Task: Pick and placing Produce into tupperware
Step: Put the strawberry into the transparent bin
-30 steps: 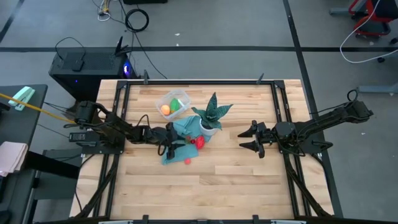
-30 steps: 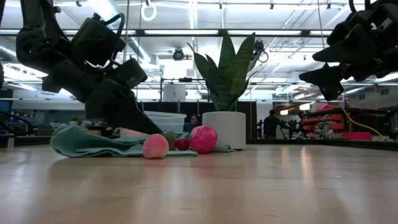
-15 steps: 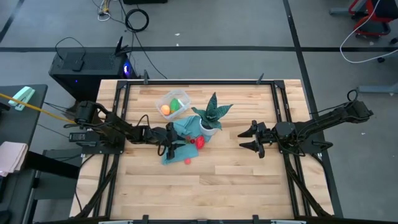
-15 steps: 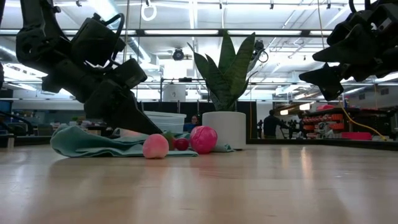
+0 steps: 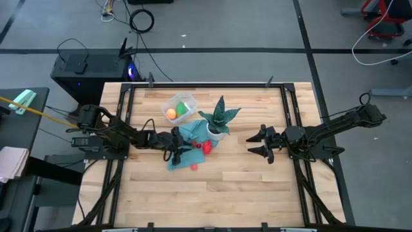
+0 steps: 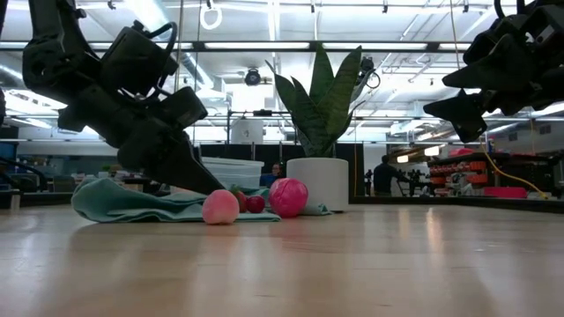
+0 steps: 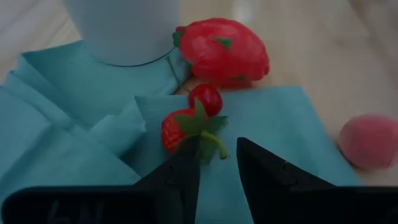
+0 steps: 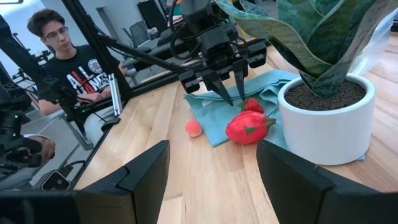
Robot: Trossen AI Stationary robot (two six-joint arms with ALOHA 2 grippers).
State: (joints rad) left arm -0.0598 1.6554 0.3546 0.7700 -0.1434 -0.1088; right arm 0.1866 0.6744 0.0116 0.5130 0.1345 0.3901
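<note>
My left gripper point(image 7: 217, 152) slants down over the teal cloth point(image 7: 74, 149), open by a narrow gap. Its fingertips stand on either side of the green stem point(image 7: 215, 145) of a small strawberry point(image 7: 177, 127). A cherry point(image 7: 205, 98) and a larger red dragon fruit lie just beyond it, and a pinkish piece point(image 5: 194, 167) rests on the wood beside the cloth. The clear tupperware point(image 5: 179, 107) at the far left holds an orange piece point(image 5: 171, 113) and a green one point(image 5: 184, 107). My right gripper point(image 5: 252, 144) waits open at mid-right, above the table. My left gripper comes at the small strawberry slanting down from the table's left, one fingertip point(image 7: 186, 155) right at its green leaves. Whether a finger touches the leaves or the stem, I cannot tell. The strawberry lies on the cloth.
A spiky plant in a white pot point(image 5: 217, 132) stands on the cloth's far corner, close behind the red pieces. Bare wood lies between the cloth and my right gripper and toward the near edge. A person point(image 8: 68, 62) sits beyond the table's left side.
</note>
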